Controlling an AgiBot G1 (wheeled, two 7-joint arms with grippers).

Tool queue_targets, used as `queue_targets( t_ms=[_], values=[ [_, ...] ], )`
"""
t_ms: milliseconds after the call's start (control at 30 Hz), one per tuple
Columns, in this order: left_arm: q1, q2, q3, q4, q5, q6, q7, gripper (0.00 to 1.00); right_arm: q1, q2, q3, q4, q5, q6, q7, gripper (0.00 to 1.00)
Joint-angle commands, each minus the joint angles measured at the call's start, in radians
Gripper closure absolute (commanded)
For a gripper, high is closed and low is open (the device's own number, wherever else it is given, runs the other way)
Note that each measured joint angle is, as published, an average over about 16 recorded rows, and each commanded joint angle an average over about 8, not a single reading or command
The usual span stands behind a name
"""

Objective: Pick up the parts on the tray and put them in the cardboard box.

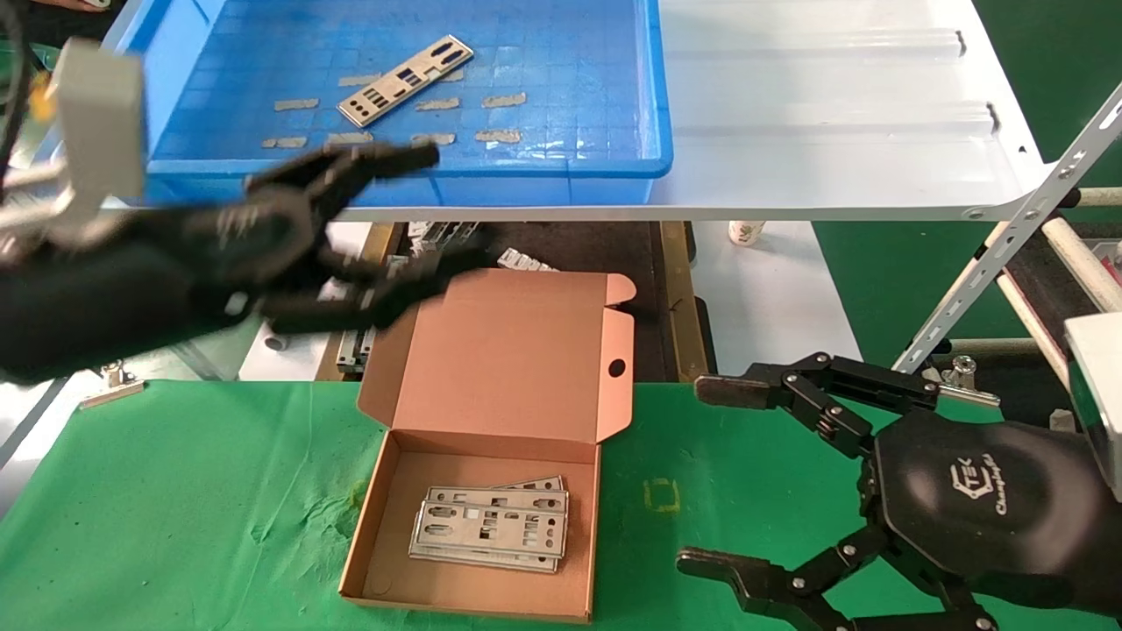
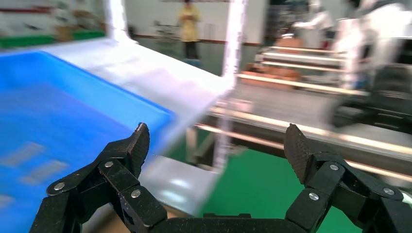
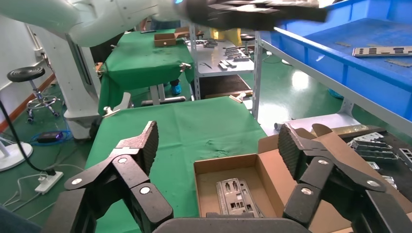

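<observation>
One silver punched plate (image 1: 405,80) lies slanted on the floor of the blue tray (image 1: 561,166) at the back. The open cardboard box (image 1: 473,596) sits on the green cloth with a stack of plates (image 1: 489,524) in it; the stack also shows in the right wrist view (image 3: 236,196). My left gripper (image 1: 438,210) is open and empty, held in the air between the tray's front edge and the box lid. In its wrist view (image 2: 216,143) the tray (image 2: 58,97) is off to one side. My right gripper (image 1: 710,473) is open and empty, to the right of the box.
The tray stands on a white shelf panel (image 1: 833,123). Grey tape strips (image 1: 500,135) are stuck to the tray floor. Loose metal pieces (image 1: 526,259) lie on a lower dark surface behind the box. A slanted metal strut (image 1: 1008,237) rises at the right.
</observation>
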Motion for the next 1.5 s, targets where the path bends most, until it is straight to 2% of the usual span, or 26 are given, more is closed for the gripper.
queue_targets(
  t_ms=[33,400,633,867,1167,1300,1500],
  values=[
    [-0.046,0.036,0.011,0.031,0.04,-0.057,0.001,0.0,0.0,0.0,0.0,0.0,0.0,0.0,0.0,1.0],
    [-0.435,0.236,0.127,0.519,0.291,-0.144,0.121,0.0,0.0,0.0,0.0,0.0,0.0,0.0,0.0,1.0],
    [-0.595,0.323,0.18,0.797,0.405,-0.264,0.178,0.0,0.0,0.0,0.0,0.0,0.0,0.0,0.0,1.0],
    [-0.66,0.373,0.21,0.946,0.456,-0.302,0.229,0.0,0.0,0.0,0.0,0.0,0.0,0.0,0.0,1.0],
    [-0.687,0.41,0.222,1.047,0.474,-0.323,0.267,0.0,0.0,0.0,0.0,0.0,0.0,0.0,0.0,1.0],
    [-0.691,0.427,0.217,1.078,0.468,-0.358,0.262,0.05,0.0,0.0,0.0,0.0,0.0,0.0,0.0,1.0],
    [-0.689,0.446,0.21,1.105,0.459,-0.396,0.25,0.19,0.0,0.0,0.0,0.0,0.0,0.0,0.0,1.0]
  ],
)
